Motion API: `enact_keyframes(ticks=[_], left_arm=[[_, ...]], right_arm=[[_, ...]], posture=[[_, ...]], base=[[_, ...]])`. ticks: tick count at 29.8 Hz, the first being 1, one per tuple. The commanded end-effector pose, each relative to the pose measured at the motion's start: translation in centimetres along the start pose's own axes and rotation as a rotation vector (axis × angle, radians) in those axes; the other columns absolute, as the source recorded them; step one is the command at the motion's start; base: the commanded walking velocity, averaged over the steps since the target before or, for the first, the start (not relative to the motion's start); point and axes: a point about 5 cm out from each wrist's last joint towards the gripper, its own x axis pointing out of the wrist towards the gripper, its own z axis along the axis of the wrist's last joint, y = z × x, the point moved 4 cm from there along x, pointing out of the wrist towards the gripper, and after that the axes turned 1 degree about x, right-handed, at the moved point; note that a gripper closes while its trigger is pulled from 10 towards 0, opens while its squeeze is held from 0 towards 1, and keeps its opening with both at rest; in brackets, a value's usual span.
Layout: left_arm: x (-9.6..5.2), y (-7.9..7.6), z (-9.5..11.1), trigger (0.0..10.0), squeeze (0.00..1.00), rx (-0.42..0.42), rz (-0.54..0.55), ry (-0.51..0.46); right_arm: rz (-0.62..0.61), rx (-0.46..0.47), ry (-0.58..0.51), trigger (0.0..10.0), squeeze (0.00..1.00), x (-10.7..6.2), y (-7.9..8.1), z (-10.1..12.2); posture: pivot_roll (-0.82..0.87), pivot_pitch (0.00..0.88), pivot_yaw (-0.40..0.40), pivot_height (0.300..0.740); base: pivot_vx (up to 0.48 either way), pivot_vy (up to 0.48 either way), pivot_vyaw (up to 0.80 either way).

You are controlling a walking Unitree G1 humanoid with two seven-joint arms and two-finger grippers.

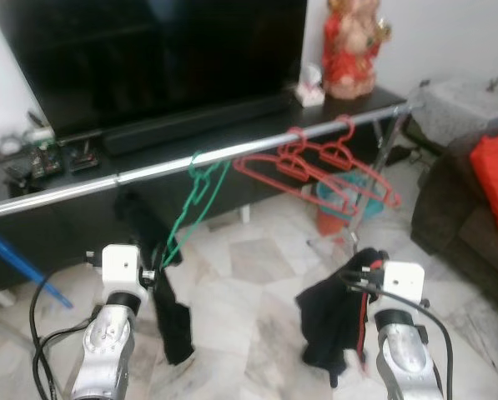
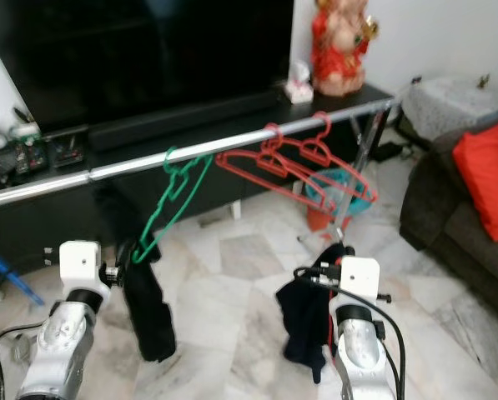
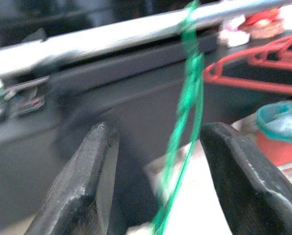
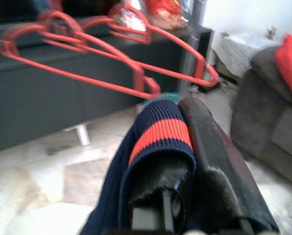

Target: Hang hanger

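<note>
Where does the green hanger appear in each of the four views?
Left eye view: green hanger hangs from the silver rail, left of centre, above the left gripper.
Right eye view: left of centre, hooked on the rail.
Left wrist view: centre, between the open black fingers.
Right wrist view: only a green speck at the picture's edge; cannot tell.
Shared landmark: the red hangers.

Silver ribbed arms, white boxy wrist blocks, black cables, black fingers point(image 3: 79, 186).
</note>
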Motion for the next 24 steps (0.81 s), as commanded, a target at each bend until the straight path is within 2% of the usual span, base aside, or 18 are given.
enact_keyframes(ticks=[1, 3, 5, 7, 13, 18, 20, 21, 23, 24], left_arm=[[0.5, 0.5, 1.7, 10.0, 0.0, 0.02, 0.008, -0.063], [1.1, 0.3, 4.0, 10.0, 0.0, 0.037, 0.001, -0.139], [1.3, 0.1, 4.6, 10.0, 0.0, 0.033, -0.008, -0.154], [1.8, -1.2, 4.9, 10.0, 0.0, 0.031, -0.086, -0.142], [1.9, -3.8, 3.6, 10.0, 0.0, 0.023, -0.233, -0.05], [1.8, -4.5, 2.4, 10.0, 0.0, 0.004, -0.262, 0.018], [1.8, -4.7, 1.5, 10.0, 0.0, 0.007, -0.271, 0.063], [1.9, -4.8, 1.0, 10.0, 0.0, -0.022, -0.27, 0.088], [2.1, -4.8, 0.8, 10.0, 0.0, -0.049, -0.264, 0.105], [2.4, -4.8, 0.5, 10.0, 0.0, -0.052, -0.259, 0.118]], right_arm=[[-0.002, 0.012, -0.042, 10.0, 0.0, 0.4, 0.2, 1.1], [-0.002, 0.012, -0.04, 10.0, 0.0, 0.4, 0.2, 1.0], [-0.002, 0.012, -0.04, 10.0, 0.0, 0.4, 0.3, 1.0], [0.0, 0.012, -0.039, 10.0, 0.0, 0.4, 0.3, 1.0], [-0.003, 0.018, -0.034, 10.0, 0.0, 0.4, 0.5, 0.8], [-0.011, 0.023, 0.002, 10.0, 0.0, 0.1, 0.4, -0.2], [-0.02, 0.02, 0.041, 10.0, 0.0, -0.1, 0.3, -1.0], [-0.038, 0.027, 0.106, 10.0, 0.0, -0.3, 0.3, -2.4], [-0.051, 0.038, 0.15, 10.0, 0.0, -0.5, 0.2, -3.3], [-0.074, 0.04, 0.242, 10.0, 0.0, -1.0, 0.1, -5.0]], posture=[[0.0, 0.0, 0.03, 0.74], [0.0, 0.0, 0.029, 0.74], [0.0, 0.0, 0.029, 0.74], [0.0, 0.0, 0.029, 0.74], [0.0, 0.0, 0.033, 0.74], [0.0, 0.0, 0.032, 0.74], [0.0, 0.0, 0.029, 0.74], [0.0, 0.0, 0.029, 0.74], [0.0, 0.0, 0.03, 0.74], [0.0, 0.0, 0.031, 0.74]], base=[[0.0, 0.0, 0.0], [0.0, 0.0, 0.0], [0.0, 0.0, 0.0], [0.0, 0.0, 0.0], [0.0, 0.0, 0.0], [0.0, 0.0, 0.0], [0.0, 0.0, 0.0], [0.0, 0.0, 0.0], [0.0, 0.0, 0.0], [0.0, 0.0, 0.0]])
